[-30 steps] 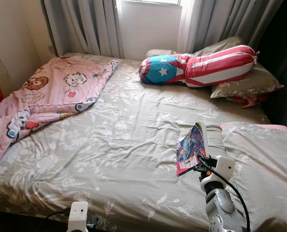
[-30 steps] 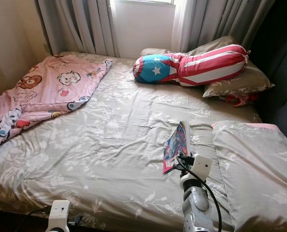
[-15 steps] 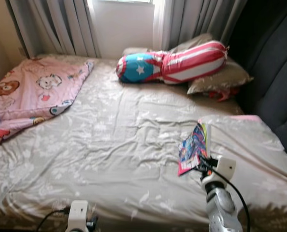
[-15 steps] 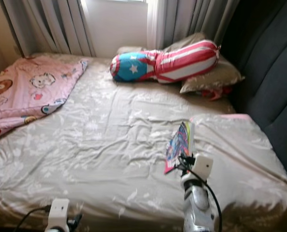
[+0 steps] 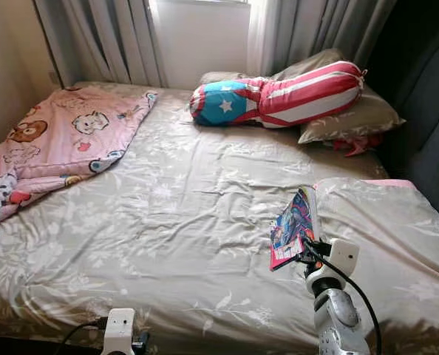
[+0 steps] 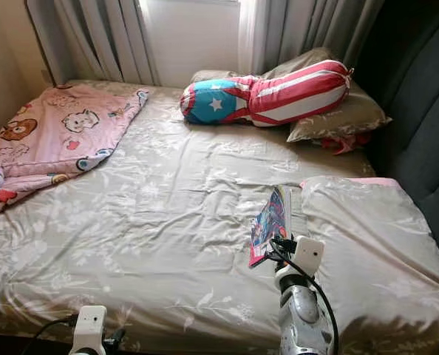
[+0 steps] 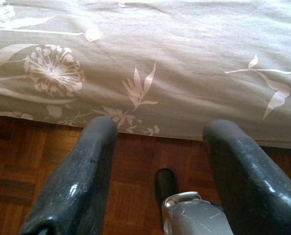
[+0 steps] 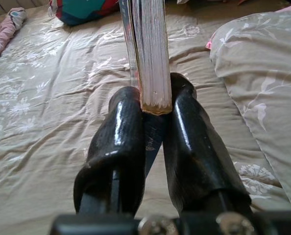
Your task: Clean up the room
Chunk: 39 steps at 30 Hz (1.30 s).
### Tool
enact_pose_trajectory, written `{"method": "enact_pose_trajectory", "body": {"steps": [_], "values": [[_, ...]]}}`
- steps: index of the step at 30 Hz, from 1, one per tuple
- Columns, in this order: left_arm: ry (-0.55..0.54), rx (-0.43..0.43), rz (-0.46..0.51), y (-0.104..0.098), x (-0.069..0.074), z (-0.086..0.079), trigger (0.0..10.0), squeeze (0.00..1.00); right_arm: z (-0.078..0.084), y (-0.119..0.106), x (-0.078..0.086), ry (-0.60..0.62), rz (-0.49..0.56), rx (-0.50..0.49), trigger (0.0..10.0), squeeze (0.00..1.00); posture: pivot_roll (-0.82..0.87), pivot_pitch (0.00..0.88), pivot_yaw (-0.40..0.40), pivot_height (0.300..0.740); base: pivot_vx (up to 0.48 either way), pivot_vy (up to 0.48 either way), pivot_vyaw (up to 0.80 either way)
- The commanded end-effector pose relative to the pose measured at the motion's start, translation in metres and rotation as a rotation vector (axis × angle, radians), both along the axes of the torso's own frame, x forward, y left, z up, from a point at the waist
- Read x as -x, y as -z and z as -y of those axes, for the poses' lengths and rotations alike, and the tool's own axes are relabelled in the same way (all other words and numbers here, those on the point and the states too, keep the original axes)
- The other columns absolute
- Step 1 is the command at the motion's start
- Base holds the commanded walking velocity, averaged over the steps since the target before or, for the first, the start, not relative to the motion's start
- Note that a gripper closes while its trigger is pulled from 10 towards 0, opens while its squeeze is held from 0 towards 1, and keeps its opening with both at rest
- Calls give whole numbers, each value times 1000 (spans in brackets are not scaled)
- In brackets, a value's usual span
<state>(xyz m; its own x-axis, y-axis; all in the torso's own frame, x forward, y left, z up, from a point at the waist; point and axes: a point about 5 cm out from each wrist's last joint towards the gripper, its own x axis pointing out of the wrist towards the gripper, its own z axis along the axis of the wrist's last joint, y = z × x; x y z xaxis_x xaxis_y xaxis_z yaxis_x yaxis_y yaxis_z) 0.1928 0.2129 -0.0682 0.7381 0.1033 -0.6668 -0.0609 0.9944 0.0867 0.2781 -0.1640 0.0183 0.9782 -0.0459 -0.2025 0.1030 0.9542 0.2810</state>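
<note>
— The thin paperback book with the bright red-and-blue comic cover (image 5: 293, 229): where is it?

— In my right gripper (image 8: 152, 105). My two black fingers (image 8: 117, 142) are pinched on its lower edge, one on each side, and it stands upright above the bed with the grey-beige flowered sheet (image 5: 168, 214), just beside the pillow in the same flowered fabric (image 5: 382, 222) on my right.

— And your other hand?

— My left gripper (image 7: 157, 137) hangs low at the foot of the bed, its fingers (image 7: 82, 181) spread apart with nothing between them, over the reddish-brown parquet floor (image 7: 18, 161), close to the sheet's hanging edge.

— What else lies on the bed?

— A pink blanket printed with cartoon animals (image 5: 64, 140) is bunched at the far left. At the head, under the grey curtains (image 5: 116, 37), a bolster striped red and white with a blue starred end (image 5: 278, 96) rests against another flowered pillow (image 5: 352, 118).
</note>
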Motion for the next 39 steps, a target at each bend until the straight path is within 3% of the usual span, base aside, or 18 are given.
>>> {"method": "enact_pose_trajectory", "body": {"steps": [1,25,32,37,39], "values": [[6,0,-24,3,4,-1,10000,0,0,-9,-6,2,48,6,10000,0,10,0,-72,740,0,0,0],[18,-4,1,-1,-2,2,10000,0,-1,-8,-6,-17,38,5,10000,0,7,0,-76,740,202,0,0],[-8,9,104,-15,-22,0,10000,0,-3,-8,-5,-30,38,-3,10000,0,0,0,-74,740,0,0,0],[-12,29,228,-31,-42,-1,10000,0,-3,-9,-5,-32,43,-3,10000,0,0,0,-71,740,0,0,0],[9,34,319,-44,-53,1,10000,0,-4,-8,-4,-32,41,-4,10000,0,-2,0,-71,740,0,0,0]]}}
